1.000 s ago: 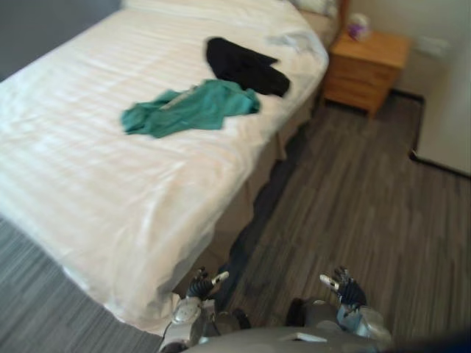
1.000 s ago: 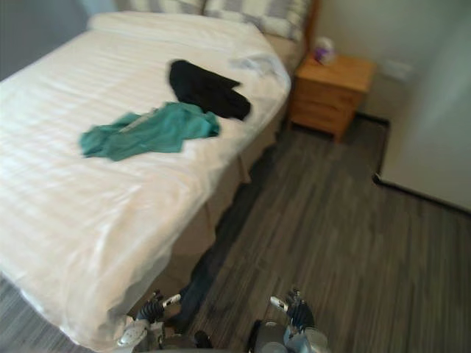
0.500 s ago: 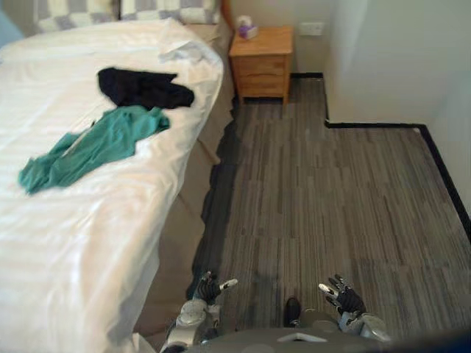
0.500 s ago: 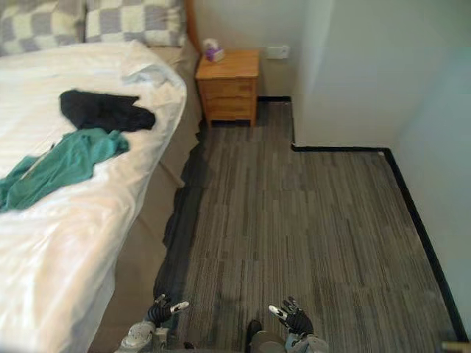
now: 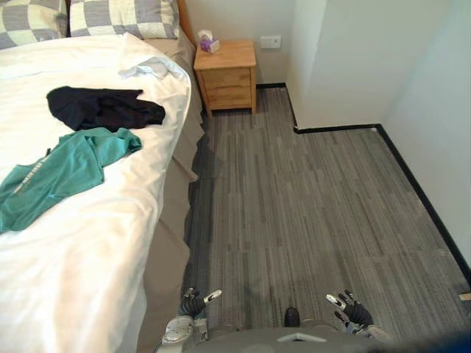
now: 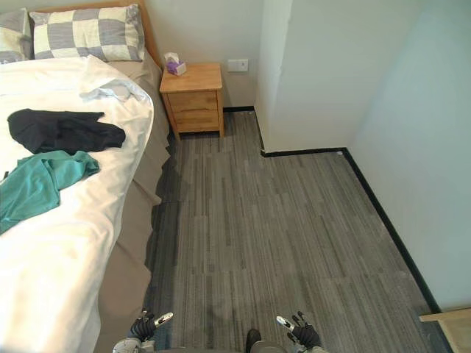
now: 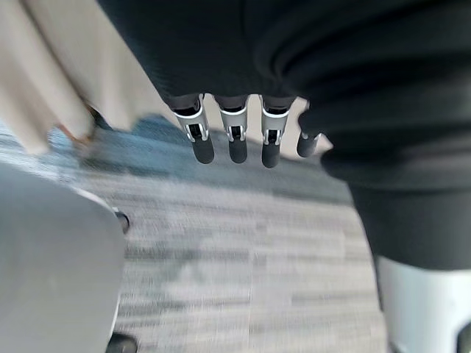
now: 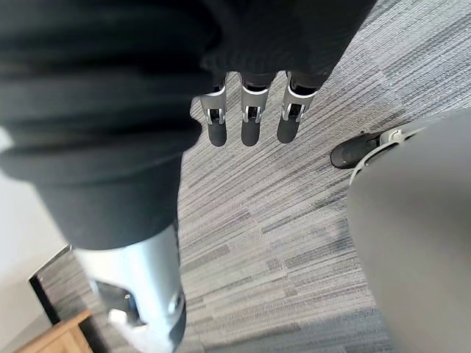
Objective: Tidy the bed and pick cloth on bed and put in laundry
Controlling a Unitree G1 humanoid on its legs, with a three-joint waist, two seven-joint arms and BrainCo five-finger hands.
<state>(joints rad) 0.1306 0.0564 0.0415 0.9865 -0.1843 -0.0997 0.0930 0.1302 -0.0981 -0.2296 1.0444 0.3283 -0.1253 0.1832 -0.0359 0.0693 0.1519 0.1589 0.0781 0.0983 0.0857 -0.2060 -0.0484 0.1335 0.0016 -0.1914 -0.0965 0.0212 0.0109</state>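
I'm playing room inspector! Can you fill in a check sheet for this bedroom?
Surface: bed, white sheet.
Job's things: teal cloth and black cloth side by side on the bed; white cloth near the pillows.
Clutter: tissue box on the nightstand.
Hands: left hand and right hand low over the floor, open, holding nothing.
Cables: nothing seen.
Surroundings: grey floor, pale walls.

I see a black cloth (image 5: 103, 108) and a teal cloth (image 5: 59, 173) lying just beside each other on the white bed (image 5: 88, 250), with a wooden nightstand (image 5: 225, 73) near the bed's head. My left robot hand (image 5: 193, 303) and right robot hand (image 5: 347, 307) hang low over the grey floor (image 5: 309, 206), fingers relaxed.
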